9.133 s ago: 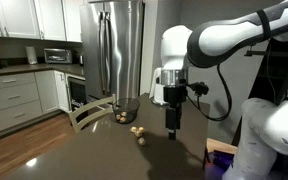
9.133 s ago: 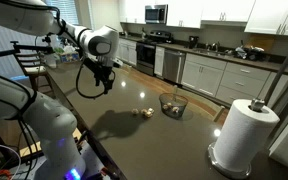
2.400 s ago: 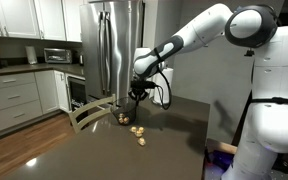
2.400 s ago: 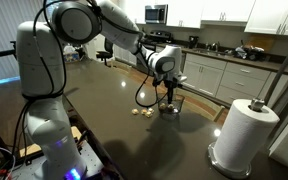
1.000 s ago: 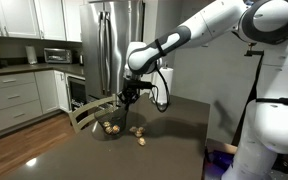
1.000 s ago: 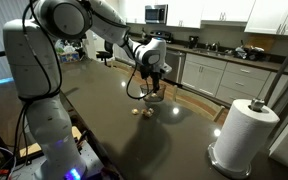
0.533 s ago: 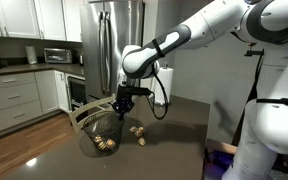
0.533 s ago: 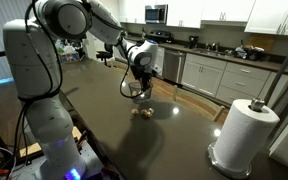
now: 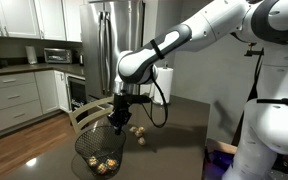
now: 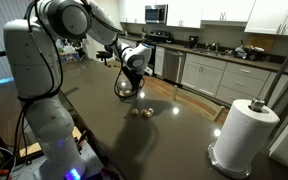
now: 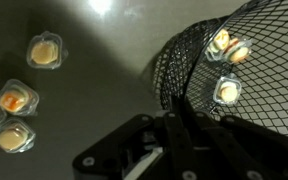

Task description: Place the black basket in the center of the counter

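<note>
- Hanging by its rim from the gripper (image 9: 119,122): the black basket (image 9: 99,152), with the wire bowl sagging below and to one side of the fingers.
- Pinched shut on the rim wire, as seen in the wrist view, with the gripper (image 11: 179,118) coming in from the bottom edge and the mesh of the basket (image 11: 246,60) spreading away from the fingertips.
- Tilted in an exterior view too, with the basket (image 10: 125,88) just under the gripper (image 10: 132,73) and seemingly clear of the counter (image 10: 174,135), though contact cannot be ruled out.
- Inside the mesh, below the fingers: a few small tan lumps (image 9: 104,165), also seen through the wire in the wrist view (image 11: 227,92).
- Loose on the dark counter (image 9: 174,150) just beyond the gripper: a small cluster of more lumps (image 9: 137,131) (image 10: 141,112), lying apart from the basket.
- To the other side of the fingers in the wrist view: four such loose lumps (image 11: 17,97) on the bare counter (image 11: 104,60).
- Well away from the gripper, near the counter's corner: an upright paper towel roll (image 10: 241,130).
- Behind the arm: a steel refrigerator (image 9: 119,45).
</note>
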`<state>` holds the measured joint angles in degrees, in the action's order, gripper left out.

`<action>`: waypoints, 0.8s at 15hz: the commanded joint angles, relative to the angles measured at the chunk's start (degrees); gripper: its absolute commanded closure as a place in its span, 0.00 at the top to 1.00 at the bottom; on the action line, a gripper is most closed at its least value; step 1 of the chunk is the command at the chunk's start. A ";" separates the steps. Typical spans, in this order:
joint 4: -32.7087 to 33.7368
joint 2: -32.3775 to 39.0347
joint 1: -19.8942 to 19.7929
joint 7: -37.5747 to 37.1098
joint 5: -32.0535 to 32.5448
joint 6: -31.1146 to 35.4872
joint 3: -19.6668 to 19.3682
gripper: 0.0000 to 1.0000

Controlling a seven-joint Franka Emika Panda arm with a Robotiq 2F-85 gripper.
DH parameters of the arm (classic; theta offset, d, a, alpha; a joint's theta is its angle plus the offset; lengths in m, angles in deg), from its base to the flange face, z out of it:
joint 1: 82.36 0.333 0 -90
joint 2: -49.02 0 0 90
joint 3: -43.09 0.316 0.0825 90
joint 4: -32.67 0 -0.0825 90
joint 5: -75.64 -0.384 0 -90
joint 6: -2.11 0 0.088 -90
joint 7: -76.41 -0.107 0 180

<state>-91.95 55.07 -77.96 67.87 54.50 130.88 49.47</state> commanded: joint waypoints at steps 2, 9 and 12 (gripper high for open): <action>-0.88 -0.48 0.69 8.94 -3.36 -3.52 1.27 0.02; -1.51 -0.44 1.42 13.42 -3.01 -5.93 2.12 0.44; -1.62 -0.66 1.59 13.17 -2.66 -6.21 2.08 0.62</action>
<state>-92.94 55.13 -76.44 79.02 53.09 125.48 51.60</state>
